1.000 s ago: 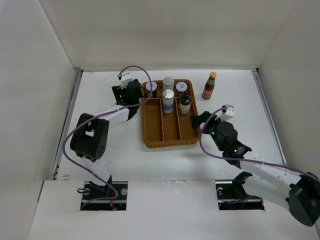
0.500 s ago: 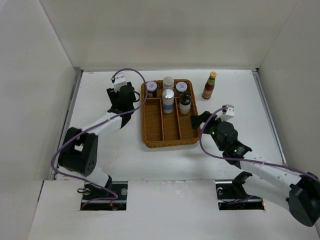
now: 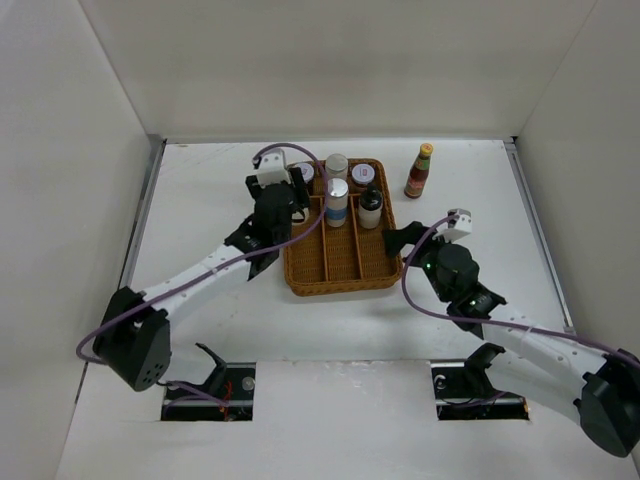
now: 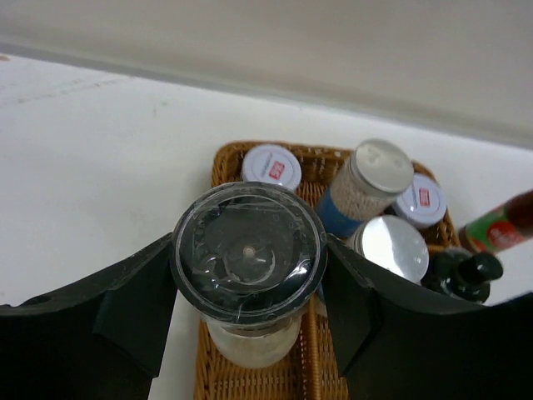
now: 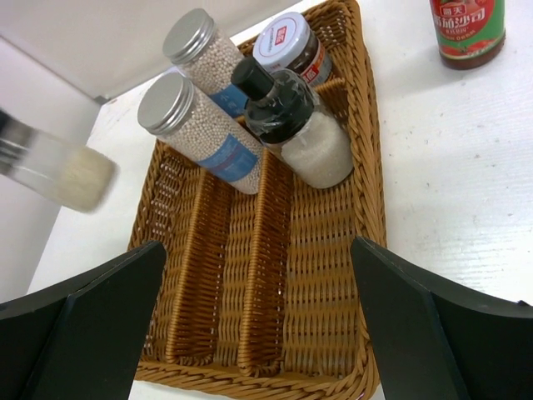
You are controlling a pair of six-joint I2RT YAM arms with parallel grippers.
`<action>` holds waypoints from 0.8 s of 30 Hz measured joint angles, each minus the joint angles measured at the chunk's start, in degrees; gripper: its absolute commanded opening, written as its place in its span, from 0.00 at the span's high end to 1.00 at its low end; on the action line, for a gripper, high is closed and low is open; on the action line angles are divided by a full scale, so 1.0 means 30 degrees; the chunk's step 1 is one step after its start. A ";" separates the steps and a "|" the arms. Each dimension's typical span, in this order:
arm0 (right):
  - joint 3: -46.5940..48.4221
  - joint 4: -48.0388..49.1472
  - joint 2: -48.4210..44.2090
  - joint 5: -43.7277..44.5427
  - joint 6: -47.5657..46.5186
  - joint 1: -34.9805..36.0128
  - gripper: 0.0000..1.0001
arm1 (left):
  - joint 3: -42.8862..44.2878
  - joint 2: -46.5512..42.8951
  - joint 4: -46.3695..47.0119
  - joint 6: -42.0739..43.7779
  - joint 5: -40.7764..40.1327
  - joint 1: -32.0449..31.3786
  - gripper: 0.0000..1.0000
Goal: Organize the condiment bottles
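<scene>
the left claw (image 4: 247, 287) is pinching the grey-lidded shaker (image 4: 248, 250), one finger pressed to each side just under the lid. the shaker hangs upright over the left compartment of the wicker tray (image 3: 340, 288), on the near side of a red-labelled jar (image 4: 271, 165) that stands at that compartment's far end. in the tray's middle compartment stand two blue-banded bottles (image 3: 337, 165) (image 3: 336, 200), one behind the other. the right compartment has the second red-labelled jar (image 3: 361, 175) at its far end and the black-capped bottle (image 3: 370, 208) just in front. the right claw (image 5: 254, 325) is spread wide and holds nothing, at the tray's right rim. right of the tray, apart from it, the red sauce bottle (image 3: 419, 172) stands on the bench (image 3: 200, 200).
</scene>
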 measured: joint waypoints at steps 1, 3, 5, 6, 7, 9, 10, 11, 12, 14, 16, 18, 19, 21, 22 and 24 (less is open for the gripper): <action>0.0000 0.0000 -0.0073 0.0007 0.0000 0.0000 0.00 | 0.0007 0.0525 -0.0007 -0.0087 0.0138 -0.0138 0.62; -0.0015 0.0000 -0.0189 0.0015 0.0000 -0.0007 0.00 | 0.0051 0.1661 -0.0022 -0.0233 0.0437 -0.0328 0.63; -0.0168 0.0117 -0.0306 0.0022 0.0000 0.0000 0.00 | 0.0197 0.2739 -0.0051 -0.0306 0.0714 -0.0423 0.63; -0.0277 0.0117 -0.0350 0.0022 0.0000 0.0000 0.00 | 0.0299 0.3242 -0.0036 -0.0335 0.0823 -0.0488 0.63; -0.0357 0.0109 -0.0357 0.0022 0.0000 0.0000 0.00 | 0.0408 0.3694 -0.0015 -0.0357 0.0896 -0.0503 0.63; -0.0437 0.0117 -0.0357 0.0029 0.0000 0.0000 0.00 | 0.0605 0.4393 0.0131 -0.0364 0.0940 -0.0510 0.63; -0.0466 0.0124 -0.0364 0.0022 0.0000 0.0000 0.00 | 0.0663 0.4692 0.0291 -0.0357 0.0940 -0.0503 0.63; -0.0488 0.0117 -0.0364 0.0029 0.0000 0.0000 0.00 | 0.0714 0.4918 0.0437 -0.0357 0.0940 -0.0495 0.63; -0.0517 0.0117 -0.0364 0.0022 0.0000 0.0000 0.00 | 0.0750 0.5173 0.0714 -0.0357 0.0933 -0.0474 0.63; -0.0554 0.0117 -0.0364 0.0029 0.0000 0.0000 0.00 | 0.0801 0.5690 0.1326 -0.0357 0.0918 -0.0466 0.63; -0.0576 0.0117 -0.0364 0.0029 0.0000 0.0000 0.00 | 0.0911 0.6251 0.1756 -0.0313 0.0889 -0.0466 0.62; -0.0583 0.0117 -0.0379 0.0029 0.0000 0.0000 0.00 | 0.0984 0.6834 0.2135 -0.0248 0.0801 -0.0466 0.59; -0.0583 0.0117 -0.0386 0.0029 0.0000 0.0000 0.00 | 0.0984 0.7089 0.2295 -0.0204 0.0736 -0.0466 0.57; -0.0590 0.0117 -0.0452 0.0044 0.0000 0.0000 0.00 | 0.0984 0.7533 0.2637 -0.0058 0.0576 -0.0474 0.55; -0.0590 0.0117 -0.0488 0.0058 0.0000 -0.0007 0.00 | 0.0984 0.7657 0.2965 0.0073 0.0444 -0.0481 0.54; -0.0590 0.0117 -0.0554 0.0175 0.0000 -0.0007 0.00 | 0.0984 0.7781 0.3300 0.0255 0.0131 -0.0503 0.53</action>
